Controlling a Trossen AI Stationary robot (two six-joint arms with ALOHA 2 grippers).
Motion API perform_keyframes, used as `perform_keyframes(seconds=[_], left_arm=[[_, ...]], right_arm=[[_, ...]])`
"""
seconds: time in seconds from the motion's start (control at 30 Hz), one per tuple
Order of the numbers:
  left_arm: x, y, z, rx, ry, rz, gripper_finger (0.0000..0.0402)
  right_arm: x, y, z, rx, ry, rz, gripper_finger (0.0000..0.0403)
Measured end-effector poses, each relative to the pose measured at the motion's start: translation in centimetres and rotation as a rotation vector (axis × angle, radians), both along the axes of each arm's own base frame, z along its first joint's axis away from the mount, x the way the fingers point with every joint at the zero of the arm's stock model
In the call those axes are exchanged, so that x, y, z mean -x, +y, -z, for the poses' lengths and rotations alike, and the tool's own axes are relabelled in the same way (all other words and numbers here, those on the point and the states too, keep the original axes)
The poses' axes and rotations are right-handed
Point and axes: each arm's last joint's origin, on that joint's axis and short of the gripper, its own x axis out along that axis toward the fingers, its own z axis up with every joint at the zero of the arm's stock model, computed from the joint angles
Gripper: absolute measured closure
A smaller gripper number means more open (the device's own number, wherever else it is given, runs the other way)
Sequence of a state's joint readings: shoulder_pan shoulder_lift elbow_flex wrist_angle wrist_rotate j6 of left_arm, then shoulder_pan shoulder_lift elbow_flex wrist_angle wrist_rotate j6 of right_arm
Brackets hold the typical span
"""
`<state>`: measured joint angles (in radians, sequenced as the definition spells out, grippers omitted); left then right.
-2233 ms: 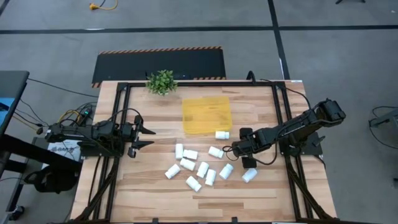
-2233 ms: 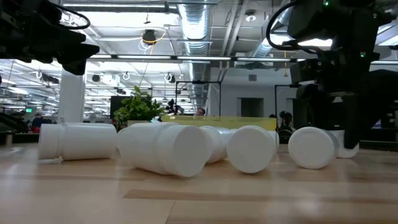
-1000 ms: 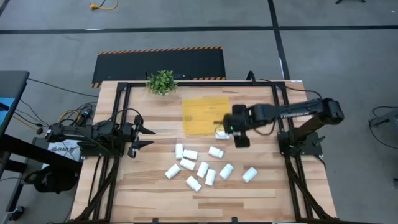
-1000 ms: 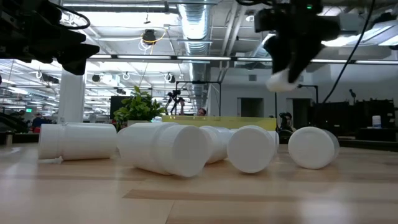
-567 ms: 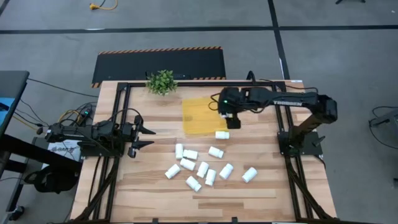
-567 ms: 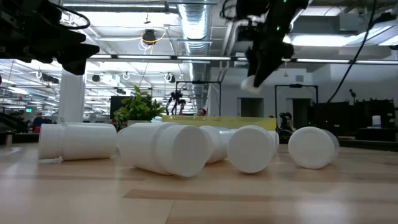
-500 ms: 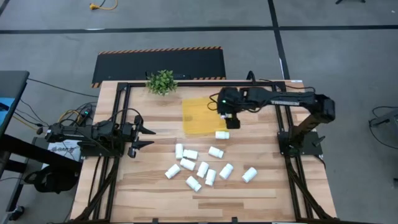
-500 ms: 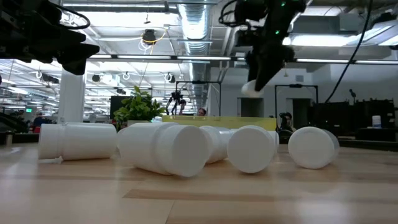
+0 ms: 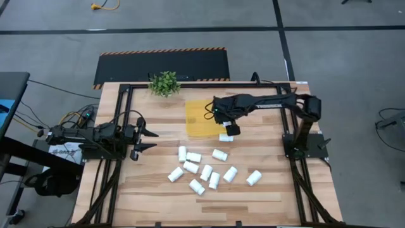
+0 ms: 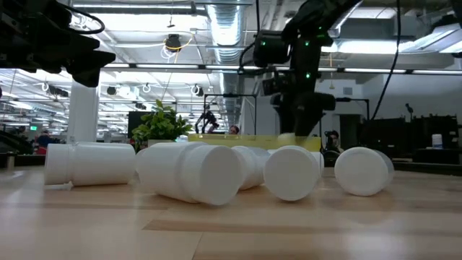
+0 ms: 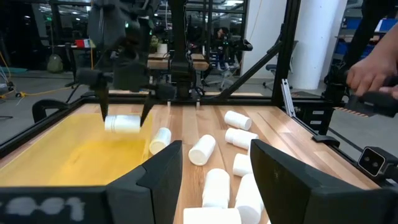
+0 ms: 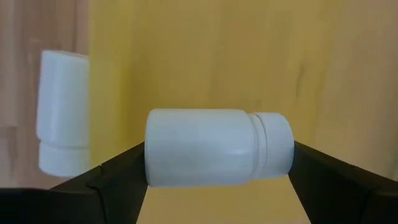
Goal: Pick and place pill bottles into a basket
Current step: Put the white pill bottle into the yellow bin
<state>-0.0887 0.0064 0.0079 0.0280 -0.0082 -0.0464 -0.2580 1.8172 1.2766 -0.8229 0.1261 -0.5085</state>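
Right gripper (image 12: 217, 180): clamped on a small white plastic pill bottle (image 12: 217, 148) held sideways, low over the shallow translucent yellow plastic basket (image 9: 201, 120) | Left gripper (image 9: 152, 139): partly open, empty, parked at the wooden table's (image 9: 152, 196) left edge | Other white pill bottles (image 9: 205, 171): lying scattered on the table near the basket, one (image 9: 226, 137) touching its wall
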Motion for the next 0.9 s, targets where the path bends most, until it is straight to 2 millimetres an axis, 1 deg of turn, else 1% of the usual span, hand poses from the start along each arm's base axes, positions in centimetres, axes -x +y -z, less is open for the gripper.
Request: perform_keyframes(seconds=[0.23, 0.37, 0.9], left_arm=[[0.0, 0.0, 0.0, 0.000, 0.000, 0.000, 0.0225], [0.0, 0.0, 0.0, 0.000, 0.000, 0.000, 0.0225], [0.0, 0.0, 0.0, 0.000, 0.000, 0.000, 0.0225]], right_arm=[[-0.3, -0.5, 2.1, -0.042, 0.058, 0.011, 0.0065], [-0.5, -0.5, 2.9, -0.057, 0.082, 0.010, 0.0065], [-0.5, -0.5, 2.9, -0.054, 0.082, 0.011, 0.0020]])
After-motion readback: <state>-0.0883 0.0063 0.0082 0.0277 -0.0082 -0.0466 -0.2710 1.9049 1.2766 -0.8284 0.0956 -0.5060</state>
